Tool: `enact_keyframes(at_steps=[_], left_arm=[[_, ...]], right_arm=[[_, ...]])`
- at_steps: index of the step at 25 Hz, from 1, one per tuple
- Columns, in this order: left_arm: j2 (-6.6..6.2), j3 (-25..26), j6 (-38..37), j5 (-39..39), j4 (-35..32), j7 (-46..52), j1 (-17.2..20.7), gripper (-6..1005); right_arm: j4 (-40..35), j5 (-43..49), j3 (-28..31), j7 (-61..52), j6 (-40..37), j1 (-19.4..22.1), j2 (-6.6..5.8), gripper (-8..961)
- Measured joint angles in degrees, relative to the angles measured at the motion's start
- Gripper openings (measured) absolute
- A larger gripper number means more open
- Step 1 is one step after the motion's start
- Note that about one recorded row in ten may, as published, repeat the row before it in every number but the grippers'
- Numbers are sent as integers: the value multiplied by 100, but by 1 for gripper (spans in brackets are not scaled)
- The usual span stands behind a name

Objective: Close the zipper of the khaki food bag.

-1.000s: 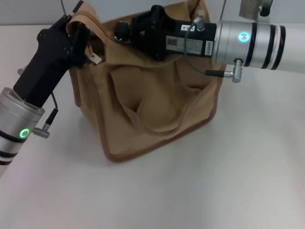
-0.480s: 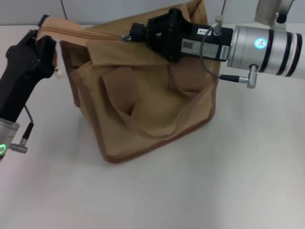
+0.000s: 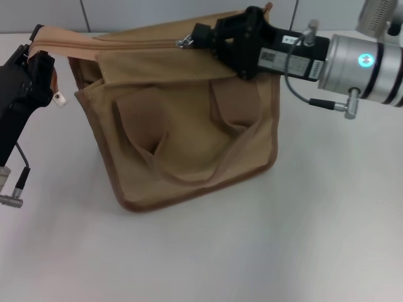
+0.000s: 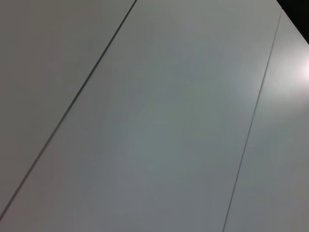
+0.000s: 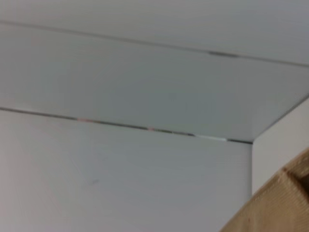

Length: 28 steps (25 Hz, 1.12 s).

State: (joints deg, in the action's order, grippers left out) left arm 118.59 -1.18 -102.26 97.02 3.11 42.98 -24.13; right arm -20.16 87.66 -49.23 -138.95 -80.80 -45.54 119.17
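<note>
Zipper point(image 3: 135, 44) pull farther right (bag point(image 3: 189, 138) tauter)

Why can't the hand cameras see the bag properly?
Left wrist view: aimed away, only plain grey wall panels with seams, a bright glare patch at one edge. Right wrist view: mostly wall too, just a blurry corner of the khaki food bag. Head view shows it all, evenly lit.

Khaki food bag point(image 3: 189, 138) (upright) on white table point(image 3: 252, 251)
</note>
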Motion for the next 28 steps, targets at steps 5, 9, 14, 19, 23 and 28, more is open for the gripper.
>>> enact_keyframes(at_steps=[5, 9, 14, 19, 23, 28], left_arm=[[3, 4, -7, -7, -3, 0, 26, 32], [5, 13, 18, -10, -4, 0, 44, 31], [8, 14, 41, -12, -3, 0, 48, 30], [15, 11, 66, -9, -4, 0, 39, 30], [15, -9, 116, 13, 16, 0, 14, 30], [31, -36, 188, 22, 50, 0, 7, 31]], right_arm=[[-170, -182, 6, -13, -57, 328, -15, -4], [-286, -398, 22, -26, -139, 661, -66, -5], [-317, -471, 177, -11, -366, 922, -149, -5], [-211, -503, 798, 314, -868, 1094, -149, -6], [-136, -534, 1102, 562, -1233, 1171, -145, -6], [-38, -540, 1316, 995, -1413, 1456, -108, 130]])
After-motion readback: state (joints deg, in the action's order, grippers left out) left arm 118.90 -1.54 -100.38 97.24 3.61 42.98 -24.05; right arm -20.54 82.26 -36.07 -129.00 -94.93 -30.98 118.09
